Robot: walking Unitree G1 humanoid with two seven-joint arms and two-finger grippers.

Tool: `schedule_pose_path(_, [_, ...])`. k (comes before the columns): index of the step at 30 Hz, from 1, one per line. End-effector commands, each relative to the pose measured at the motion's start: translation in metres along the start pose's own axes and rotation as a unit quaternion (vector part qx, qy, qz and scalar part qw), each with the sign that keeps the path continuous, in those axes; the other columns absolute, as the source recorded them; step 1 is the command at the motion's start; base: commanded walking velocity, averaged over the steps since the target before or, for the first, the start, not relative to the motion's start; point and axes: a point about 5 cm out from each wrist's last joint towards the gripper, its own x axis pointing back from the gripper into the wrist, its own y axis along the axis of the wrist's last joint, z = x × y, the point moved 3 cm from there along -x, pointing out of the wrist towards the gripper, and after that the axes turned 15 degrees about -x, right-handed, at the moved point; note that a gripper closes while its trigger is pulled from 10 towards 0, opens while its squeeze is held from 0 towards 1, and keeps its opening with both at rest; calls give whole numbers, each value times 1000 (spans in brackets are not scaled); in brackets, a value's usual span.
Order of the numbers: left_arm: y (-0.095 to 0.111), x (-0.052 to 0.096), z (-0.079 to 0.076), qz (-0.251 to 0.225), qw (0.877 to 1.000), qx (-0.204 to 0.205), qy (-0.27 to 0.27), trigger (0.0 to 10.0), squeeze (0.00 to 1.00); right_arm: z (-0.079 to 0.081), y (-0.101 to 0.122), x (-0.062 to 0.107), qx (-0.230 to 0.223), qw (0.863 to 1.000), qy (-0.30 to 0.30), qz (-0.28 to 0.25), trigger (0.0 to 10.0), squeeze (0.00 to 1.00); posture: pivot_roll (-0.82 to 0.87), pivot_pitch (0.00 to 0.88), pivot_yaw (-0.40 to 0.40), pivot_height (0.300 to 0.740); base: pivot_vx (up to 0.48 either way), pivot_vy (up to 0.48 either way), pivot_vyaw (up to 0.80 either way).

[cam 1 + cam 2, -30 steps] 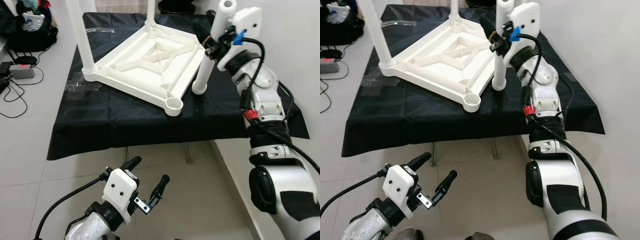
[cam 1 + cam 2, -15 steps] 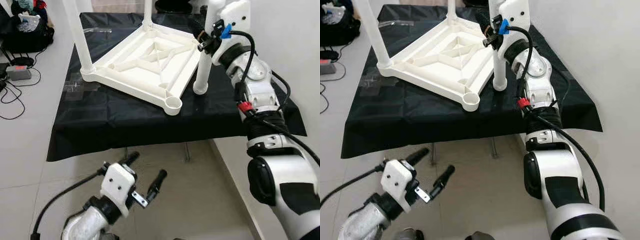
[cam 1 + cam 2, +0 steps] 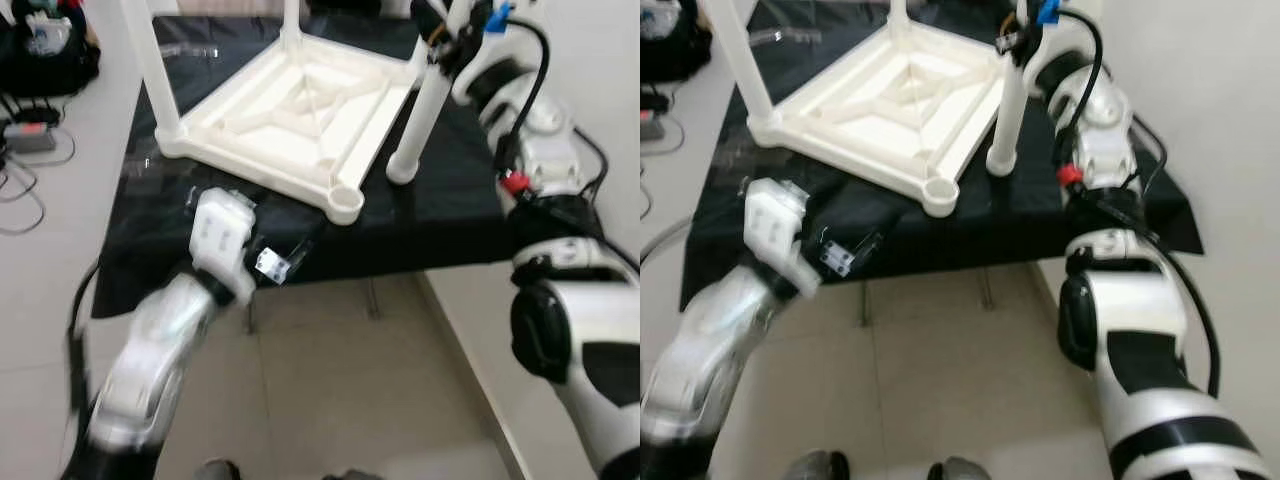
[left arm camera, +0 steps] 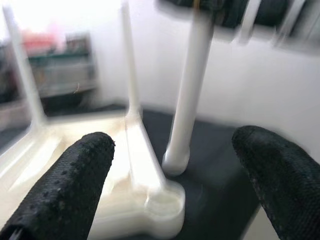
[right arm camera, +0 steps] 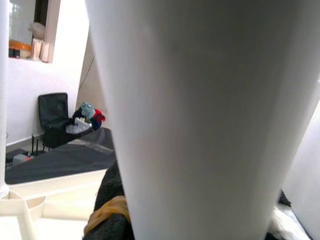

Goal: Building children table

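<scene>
**Loose leg stood beside the last open socket**

The right hand [image 3: 455,35] was pinched around the upper part of a loose white leg [image 3: 412,120], which stood upright with its flared foot on the black cloth [image 3: 200,240] just off the frame's right edge, near the right side of the tabletop. The upturned frame [image 3: 290,110] lay across the middle of the tabletop, toward its far edge. The left hand [image 4: 170,185] was spread wide with nothing between its fingers [image 4: 65,185], raised to the tabletop's near edge and aimed at the frame's near corner socket [image 3: 345,203].

To do this step well, I judged the leg should be lifted clear of the cloth, carried over an open socket, held plumb, and pressed straight down; tilting would likely jam it or slide the frame. The left hand looked best used bracing the frame's rim beside that socket, keeping its fingers out of the hole. The cloth could bunch if the frame were shoved, so downward force should stay centred.

Count: one frame; four legs in sight, three already standing in the frame's left corner [image 3: 150,70], far corner [image 3: 291,25] and right corner, one loose in the right hand. One open socket was plain at the near corner; the right corner already held a leg. One cloth.
</scene>
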Motion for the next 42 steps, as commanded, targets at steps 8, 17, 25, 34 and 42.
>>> schedule_pose_path(8, [-8, -13, -19, 15, 998, 62, -31, 10000, 0, -8, 25, -3, 11, 999, -15, -45, 0, 0, -72, 68, -102, 740, 0, 0, 0])
schedule_pose_path(17, [-18, 6, -9, 52, 991, 111, 48, 10000, 0, -4, -4, 14, -66, 994, -50, -69, 10000, 0, -39, 24, -104, 740, 94, 0, 0])
schedule_pose_path(25, [-8, 9, 6, 49, 992, 83, 77, 10000, 0, -11, -12, 32, -76, 986, -119, -84, 10000, 0, -34, 19, -85, 740, 153, 0, -200])
schedule_pose_path(34, [1, 1, 6, 35, 994, 75, 72, 10000, 0, -4, -8, 30, -77, 987, -107, -93, 10000, 0, -33, 6, -79, 740, 242, 0, -267])
schedule_pose_path(42, [10, -7, 7, 19, 996, 64, 65, 10000, 0, -1, 9, 28, -66, 987, -91, -114, 10000, 0, -34, 0, -76, 740, 248, 0, 298])
